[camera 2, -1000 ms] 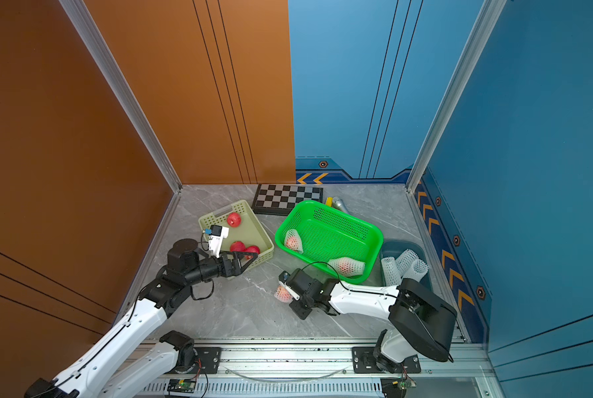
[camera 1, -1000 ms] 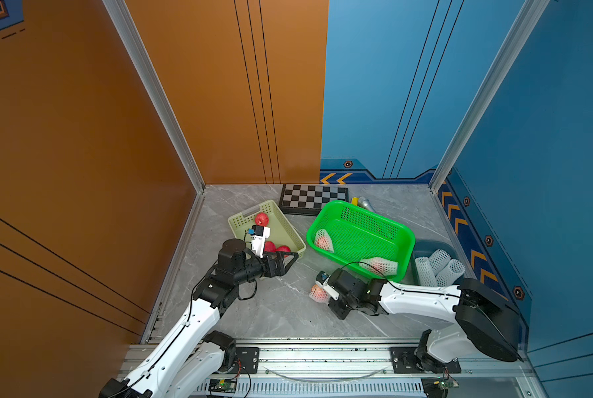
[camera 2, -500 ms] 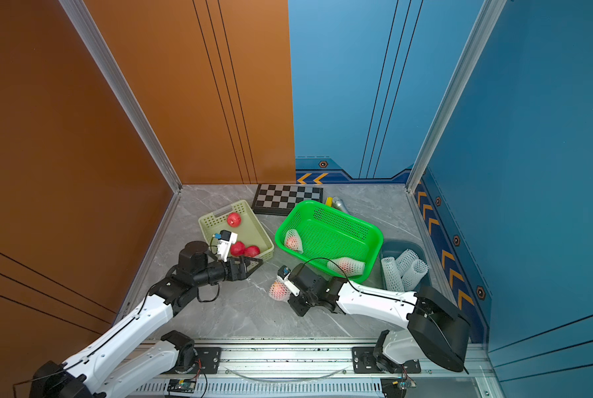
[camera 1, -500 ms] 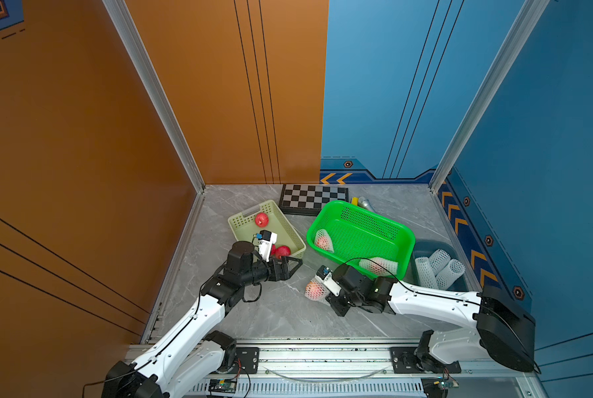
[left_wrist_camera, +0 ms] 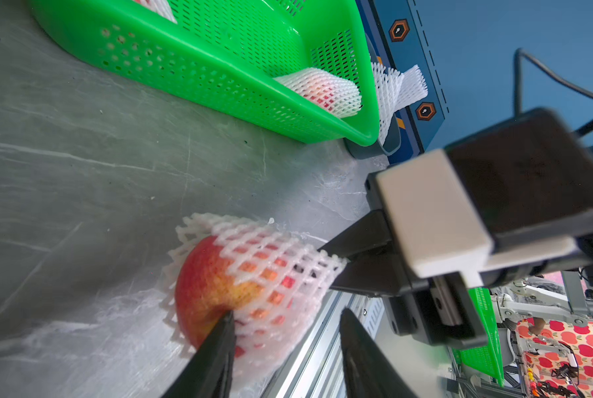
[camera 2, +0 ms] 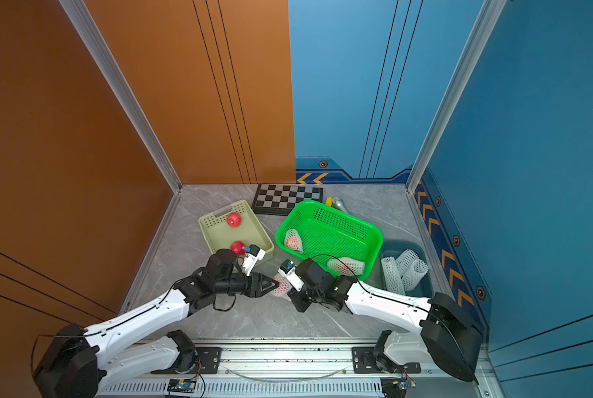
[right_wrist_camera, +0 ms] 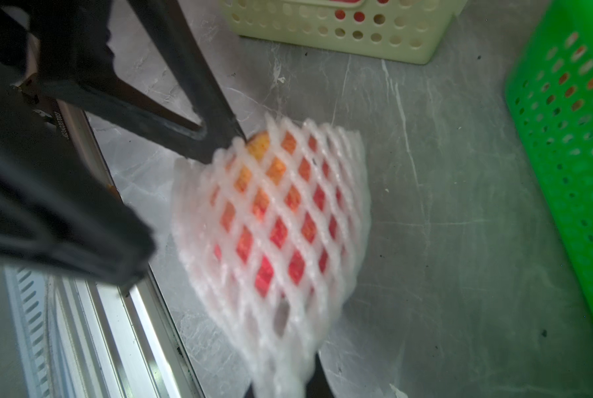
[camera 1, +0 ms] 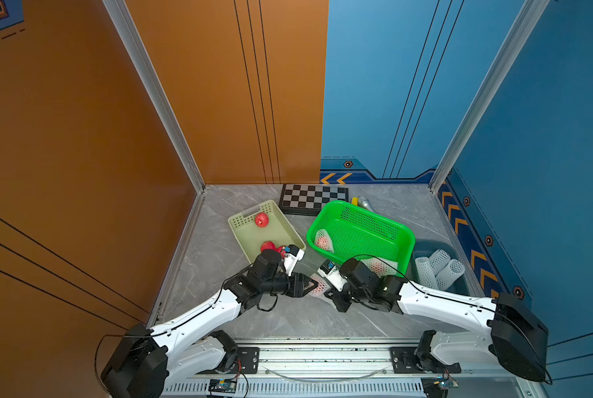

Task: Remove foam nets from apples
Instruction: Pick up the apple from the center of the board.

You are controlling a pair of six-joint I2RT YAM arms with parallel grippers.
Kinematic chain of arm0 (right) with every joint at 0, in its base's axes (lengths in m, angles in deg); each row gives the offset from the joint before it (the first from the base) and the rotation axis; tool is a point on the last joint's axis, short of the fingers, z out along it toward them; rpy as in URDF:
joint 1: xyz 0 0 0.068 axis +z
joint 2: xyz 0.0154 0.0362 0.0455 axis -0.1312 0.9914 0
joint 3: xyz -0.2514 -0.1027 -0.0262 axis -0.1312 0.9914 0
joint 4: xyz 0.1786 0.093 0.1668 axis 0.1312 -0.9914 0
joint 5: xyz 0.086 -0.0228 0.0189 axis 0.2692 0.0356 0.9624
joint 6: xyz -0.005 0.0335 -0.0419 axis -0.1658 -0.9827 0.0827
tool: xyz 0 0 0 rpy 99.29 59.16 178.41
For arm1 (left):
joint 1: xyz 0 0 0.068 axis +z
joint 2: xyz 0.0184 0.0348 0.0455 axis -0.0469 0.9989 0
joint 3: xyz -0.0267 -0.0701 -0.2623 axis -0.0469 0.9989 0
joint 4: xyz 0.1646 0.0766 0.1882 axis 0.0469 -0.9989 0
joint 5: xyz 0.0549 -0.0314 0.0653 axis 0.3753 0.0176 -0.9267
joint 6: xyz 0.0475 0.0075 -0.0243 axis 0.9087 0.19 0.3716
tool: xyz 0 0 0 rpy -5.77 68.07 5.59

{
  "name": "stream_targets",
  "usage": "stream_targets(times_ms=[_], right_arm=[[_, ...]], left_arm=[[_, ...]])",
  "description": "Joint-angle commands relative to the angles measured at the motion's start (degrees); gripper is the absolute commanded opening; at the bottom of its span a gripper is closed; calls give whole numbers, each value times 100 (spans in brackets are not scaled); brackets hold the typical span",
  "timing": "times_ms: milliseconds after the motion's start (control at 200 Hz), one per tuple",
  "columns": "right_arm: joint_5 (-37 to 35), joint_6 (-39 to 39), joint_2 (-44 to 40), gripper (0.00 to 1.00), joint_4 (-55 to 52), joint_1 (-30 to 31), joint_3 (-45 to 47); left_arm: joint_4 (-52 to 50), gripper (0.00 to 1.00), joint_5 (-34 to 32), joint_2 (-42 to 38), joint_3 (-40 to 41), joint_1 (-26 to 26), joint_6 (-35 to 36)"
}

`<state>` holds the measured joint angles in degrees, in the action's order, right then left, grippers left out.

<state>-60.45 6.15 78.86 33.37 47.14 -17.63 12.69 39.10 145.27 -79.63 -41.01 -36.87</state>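
Foam net (camera 1: 317, 290), white and soft with diamond holes, is held up over the grey stone tabletop (camera 1: 288, 320), in the lower middle of both top views, right between the two arms. Inside it sits a small round red and yellow apple (left_wrist_camera: 202, 275).

The net is a short tube. Its long way runs from one hand to the other. The apple's bare end faces the left hand (left_wrist_camera: 284, 312), on the left side of the net in the top views. The net's empty end faces the right hand (left_wrist_camera: 338, 267), on the right side.

The right hand is pinched tight on that empty end. The left hand is half open around the apple end, one finger on each side. One finger (left_wrist_camera: 219, 344) touches the bare red skin. The other looks just beside the net, not pressing.

So the apple is nearer the left hand, and the loose net is at the right hand. I think the left hand must squeeze the apple. Then the hands can pull apart along the tube.
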Motion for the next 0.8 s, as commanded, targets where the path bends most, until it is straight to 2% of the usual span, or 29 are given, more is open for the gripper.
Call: stream_targets(times_ms=[0, 70, 135, 200, 250, 315, 366, 376, 561, 796], right_arm=[[109, -63, -209, 4, 97, -30, 72], [105, -78, -258, 6, 106, -49, 86], [109, -106, -276, 14, 114, -88, 120], [134, -139, -277, 23, 106, -162, 172], [194, -170, -297, 39, 112, -220, 214], [322, -193, -367, 65, 113, -274, 295], [399, -193, -484, 97, 107, -303, 371], [416, -193, -511, 99, 110, -307, 398], [781, -236, -1119, 100, 118, -488, 626], [859, -272, -1848, 100, -265, -723, 771]], left_arm=[[78, 32, -110, 103, -210, -69, 174], [78, 15, -110, 150, -244, -72, 196], [32, 2, -172, 159, -268, -70, 225], [-67, 0, -293, 159, -313, -70, 285], [-151, 0, -357, 163, -337, -64, 337], [-256, 0, -444, 193, -385, -61, 405], [-346, 0, -532, 226, -414, -60, 455], [-368, 0, -545, 235, -421, -61, 465], [-694, 0, -938, 509, -540, -52, 615], [-689, 0, -918, 788, -629, -61, 642]])
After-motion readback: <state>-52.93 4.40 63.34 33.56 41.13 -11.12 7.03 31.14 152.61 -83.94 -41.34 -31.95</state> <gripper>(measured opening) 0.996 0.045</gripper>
